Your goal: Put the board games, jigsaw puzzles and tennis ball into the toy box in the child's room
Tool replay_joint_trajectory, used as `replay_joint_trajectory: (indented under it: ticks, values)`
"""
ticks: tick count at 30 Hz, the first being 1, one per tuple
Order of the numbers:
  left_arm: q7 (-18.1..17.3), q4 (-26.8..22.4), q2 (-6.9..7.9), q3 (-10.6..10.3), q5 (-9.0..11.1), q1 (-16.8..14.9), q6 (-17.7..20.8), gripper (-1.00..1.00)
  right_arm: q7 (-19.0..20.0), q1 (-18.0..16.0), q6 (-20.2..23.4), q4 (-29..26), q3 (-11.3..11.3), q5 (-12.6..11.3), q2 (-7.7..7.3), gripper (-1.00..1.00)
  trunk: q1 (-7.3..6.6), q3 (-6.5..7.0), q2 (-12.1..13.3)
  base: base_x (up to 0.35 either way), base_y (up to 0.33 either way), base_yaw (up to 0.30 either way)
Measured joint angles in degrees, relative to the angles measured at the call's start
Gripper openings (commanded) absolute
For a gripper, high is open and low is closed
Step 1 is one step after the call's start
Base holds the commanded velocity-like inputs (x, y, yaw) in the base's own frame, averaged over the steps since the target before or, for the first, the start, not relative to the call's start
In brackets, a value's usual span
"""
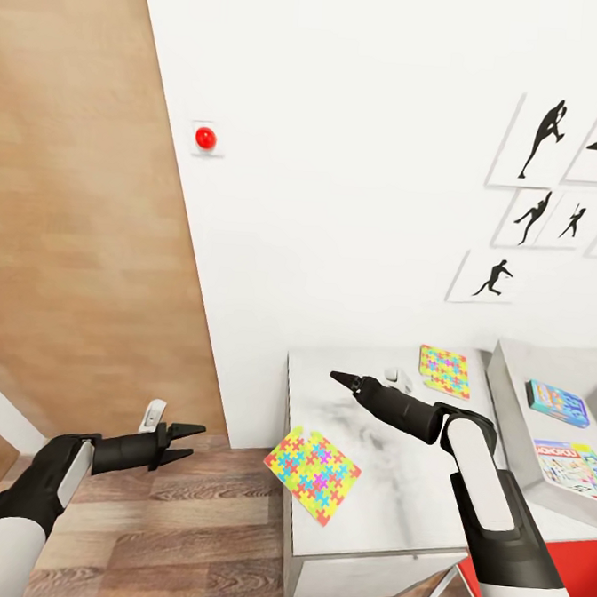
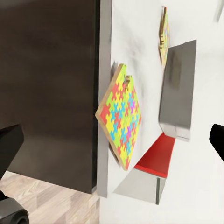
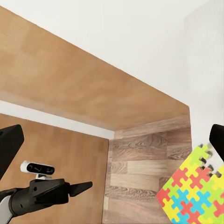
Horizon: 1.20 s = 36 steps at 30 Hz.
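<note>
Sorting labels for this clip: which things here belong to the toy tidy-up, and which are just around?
Job: near puzzle overhanging the table edge; far puzzle; toy box holding two board games.
Just around: red wall button, silhouette pictures, wooden door.

A child's room: sports pictures (image 1: 541, 137) upper right, bright jigsaw puzzles (image 1: 313, 474) on a table (image 1: 382, 500), wood floor (image 1: 158, 520).

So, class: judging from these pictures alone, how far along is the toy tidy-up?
Done: two board games lie inside the toy box. In hand: nothing; the left gripper and right gripper are both open and empty. Left: the near jigsaw puzzle, overhanging the table edge, and the far jigsaw puzzle beside the box.
</note>
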Motion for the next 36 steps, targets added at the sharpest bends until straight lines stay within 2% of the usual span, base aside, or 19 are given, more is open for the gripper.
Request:
replay_joint_trajectory:
  ticks: [9,16,18,19,21,22,24,28,31,36]
  values:
    - [0.0,0.0,-0.13,0.0,0.0,0.0,-0.2,1.0,-0.1,0.0,-0.1,0.3,0.0,0.2,0.01,1.0,1.98,-1.62,-3.6,0.0,0.0,0.0]
    - [-0.1,0.0,-0.14,-0.1,0.0,0.0,-0.2,1.0,0.4,0.0,1.3,0.0,-0.6,-0.6,-0.09,1.0,3.52,-2.88,-6.4,0.0,0.0,0.0]
    - [-0.1,0.0,-0.1,-0.1,0.0,0.0,-0.2,1.0,1.9,0.0,3.4,-0.1,-1.2,-2.3,-0.12,1.0,3.96,-3.24,-7.2,0.0,0.0,0.0]
    - [-0.1,0.0,-0.06,-0.1,0.1,0.0,-0.2,1.0,3.7,0.0,4.5,-0.4,-1.6,-4.2,-0.14,1.0,4.18,-3.42,-7.6,0.0,0.0,0.0]
    - [-0.2,0.0,0.01,-0.2,0.1,0.0,-0.2,1.0,6.1,0.1,5.1,-0.6,-1.9,-6.0,-0.25,1.0,4.62,-3.78,-8.4,0.0,0.0,0.0]
    - [-0.3,0.0,0.05,-0.2,0.1,0.0,-0.2,1.0,8.7,0.7,5.1,-0.9,-2.0,-7.4,-0.57,1.0,4.84,-3.97,-8.8,0.0,0.0,0.0]
    - [-0.8,0.0,0.05,-0.2,0.0,0.0,-0.2,1.0,12.9,2.2,5.0,-1.1,-2.2,-8.4,-1.22,1.0,5.28,-4.33,-9.7,0.0,0.0,0.0]
    - [-2.2,0.0,-0.04,-0.3,0.0,0.0,-0.3,1.0,19.2,4.2,5.0,-1.3,-2.4,-9.2,-2.07,1.0,6.16,-5.05,-11.3,0.0,0.0,0.0]
    - [-2.7,0.0,-0.04,-0.8,-0.1,0.0,-0.3,1.0,21.3,4.7,5.0,-1.3,-2.5,-9.3,-2.28,1.0,6.82,-5.59,-12.5,0.0,0.0,0.0]
    - [-3.0,0.0,-0.04,-1.2,-0.1,0.0,-0.2,1.0,22.2,4.9,5.0,-1.3,-2.5,-9.4,-2.37,1.0,7.48,-6.13,-13.7,0.0,0.0,0.0]
